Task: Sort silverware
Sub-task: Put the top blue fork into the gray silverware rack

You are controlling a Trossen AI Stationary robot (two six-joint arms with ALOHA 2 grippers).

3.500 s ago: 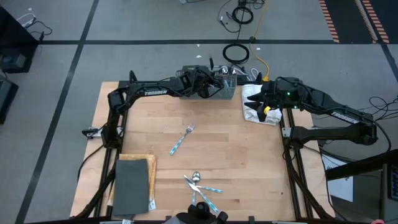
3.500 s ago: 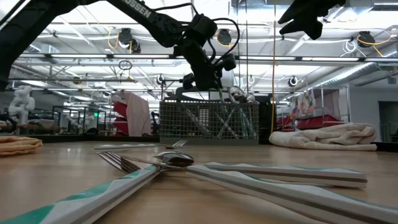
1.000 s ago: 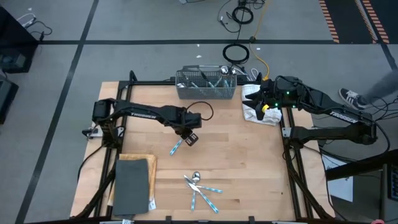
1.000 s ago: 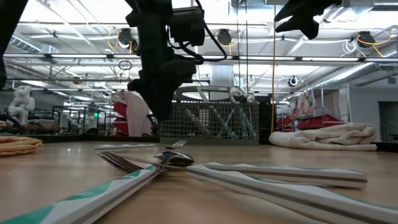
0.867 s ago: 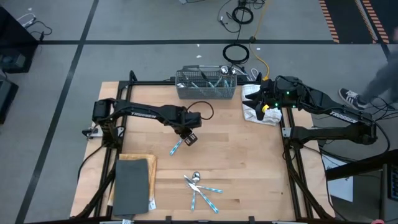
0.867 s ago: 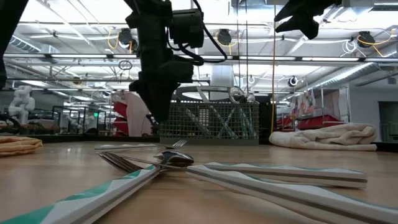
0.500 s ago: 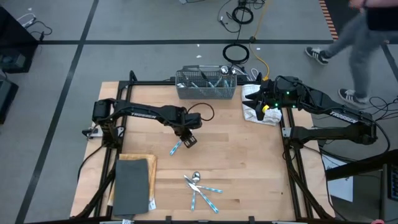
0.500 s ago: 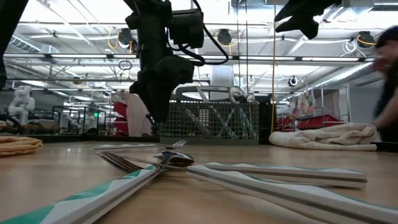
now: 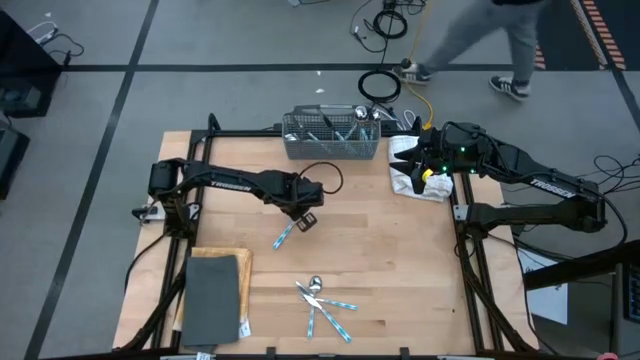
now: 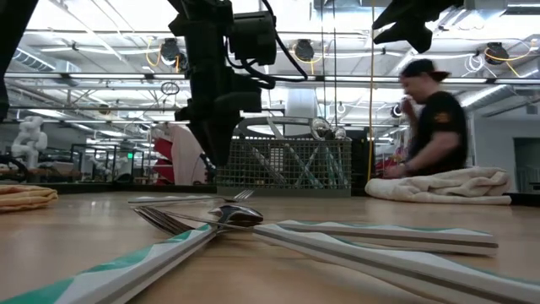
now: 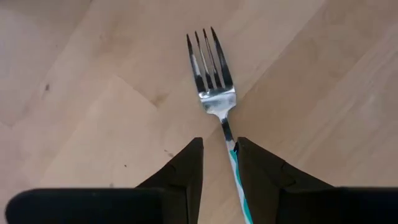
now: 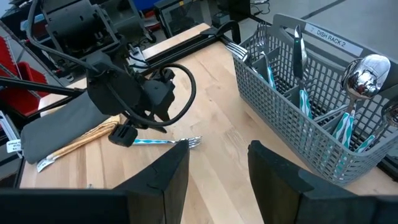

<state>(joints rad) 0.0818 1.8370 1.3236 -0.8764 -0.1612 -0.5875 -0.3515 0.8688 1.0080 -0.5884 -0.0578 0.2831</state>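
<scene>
A fork [image 11: 211,74] with a light blue patterned handle lies flat on the wooden table [image 9: 400,260]. My left gripper [image 11: 219,142] hangs just above it, pointing down and open. Its fingers stand on either side of the fork's neck, and only the handle [image 9: 283,237] shows past the arm in the high view. More silverware stands in the grey wire basket [image 9: 332,137] at the far edge. A few pieces [image 9: 322,298] lie crossed near the front edge. My right gripper [image 12: 217,180] waits open, raised over the white towel [image 9: 415,172] at the far right.
A grey folded cloth [image 9: 212,295] lies at the near left corner. Bare wood stretches between the fork, the basket and the front pile. Beyond the far edge a person [image 10: 434,118] is behind the towel [image 10: 439,184], and cables [image 9: 380,85] lie on the floor.
My left gripper has moved down from near the basket to over the fork and has turned a lot at the wrist. The fork has not moved. A person has walked across the floor beyond the table's far edge, from the right toward the left.
</scene>
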